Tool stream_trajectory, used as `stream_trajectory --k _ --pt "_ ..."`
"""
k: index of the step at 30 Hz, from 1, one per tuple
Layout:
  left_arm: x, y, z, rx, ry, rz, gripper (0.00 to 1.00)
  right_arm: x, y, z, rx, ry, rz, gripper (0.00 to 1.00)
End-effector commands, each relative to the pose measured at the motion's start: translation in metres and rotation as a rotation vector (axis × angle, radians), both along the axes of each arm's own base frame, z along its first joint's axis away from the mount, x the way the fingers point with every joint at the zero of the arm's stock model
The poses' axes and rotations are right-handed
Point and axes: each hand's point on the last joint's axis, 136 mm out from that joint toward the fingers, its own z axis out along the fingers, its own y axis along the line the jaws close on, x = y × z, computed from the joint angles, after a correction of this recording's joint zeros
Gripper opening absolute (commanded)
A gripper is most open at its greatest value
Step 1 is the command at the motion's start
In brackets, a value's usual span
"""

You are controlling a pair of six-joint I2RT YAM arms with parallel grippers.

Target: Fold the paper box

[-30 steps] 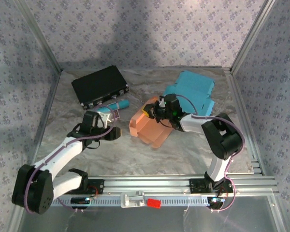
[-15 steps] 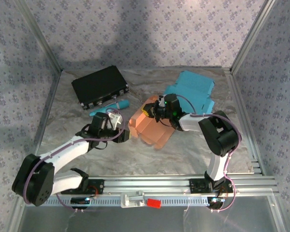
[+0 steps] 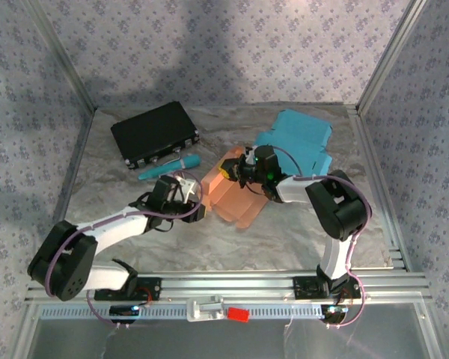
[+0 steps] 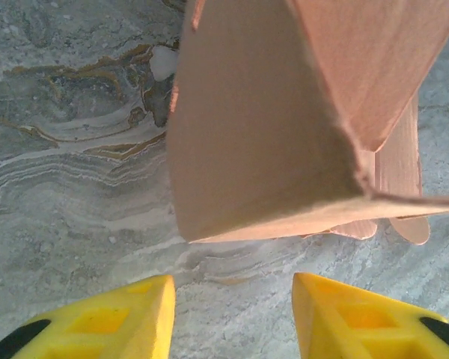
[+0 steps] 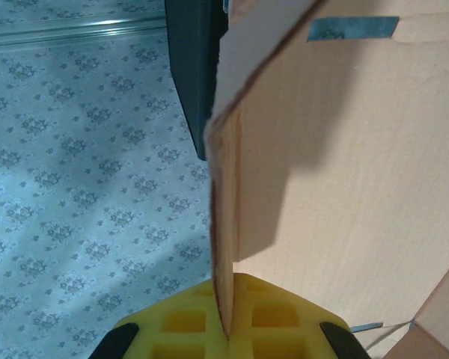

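Observation:
The paper box (image 3: 232, 197) is salmon-coloured card, partly folded, lying mid-table. My right gripper (image 3: 237, 169) is at its far edge, shut on a thin upright wall of the box (image 5: 226, 224) that runs down between the yellow fingers (image 5: 172, 321); the gripper (image 5: 228, 333) has a wide box panel (image 5: 359, 187) to its right. My left gripper (image 3: 197, 209) sits low on the table at the box's near-left corner. In the left wrist view the gripper (image 4: 232, 318) is open, bare table lies between its fingers, and the box corner (image 4: 262, 149) hangs just ahead, untouched.
A black case (image 3: 155, 133) lies at the back left, with a teal pen-like thing (image 3: 168, 167) in front of it. A blue paper box (image 3: 301, 140) sits behind the right arm. Patterned walls enclose the table, and a metal rail (image 3: 232, 284) runs along the near edge.
My left gripper has slid right across the table to the box's near-left corner, its jaws a little narrower. The right gripper has stayed clamped on the box edge.

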Motion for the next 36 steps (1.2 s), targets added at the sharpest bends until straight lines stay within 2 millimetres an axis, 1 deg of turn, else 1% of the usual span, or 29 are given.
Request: stream_trajectory --k 1,7,10,14,18,21,24,27,33,36 --pt "0.018 -0.011 0.017 -0.014 -0.072 0.017 0.43 -0.002 0.005 0.003 0.042 -0.025 0.008 0.0" --pt "0.027 -0.011 0.015 0.033 -0.099 0.067 0.42 -0.006 0.008 -0.003 0.049 -0.017 0.012 0.0" --pt "0.029 -0.014 0.011 0.029 -0.081 0.072 0.39 -0.007 0.009 -0.007 0.047 -0.002 0.011 0.0" --pt "0.032 -0.019 0.012 0.014 -0.084 0.082 0.38 -0.007 0.009 -0.005 0.05 -0.005 0.012 0.0" --pt "0.036 -0.019 0.01 0.021 -0.083 0.108 0.35 -0.006 0.01 -0.004 0.054 -0.004 0.01 0.0" --pt "0.04 -0.019 0.01 0.01 -0.09 0.137 0.37 -0.006 0.009 -0.005 0.055 -0.008 0.002 0.0" --pt "0.042 -0.02 0.009 -0.001 -0.088 0.155 0.39 -0.007 0.009 -0.003 0.064 -0.048 -0.019 0.0" --pt "0.041 -0.018 0.004 0.003 -0.083 0.166 0.41 -0.01 0.013 -0.005 0.069 -0.082 -0.009 0.0" --pt "0.04 -0.015 0.001 0.005 -0.083 0.182 0.41 -0.009 0.018 0.0 0.103 -0.137 -0.02 0.0" --pt "0.041 -0.013 0.0 0.003 -0.085 0.2 0.41 -0.012 0.021 -0.004 0.105 -0.16 -0.015 0.0"
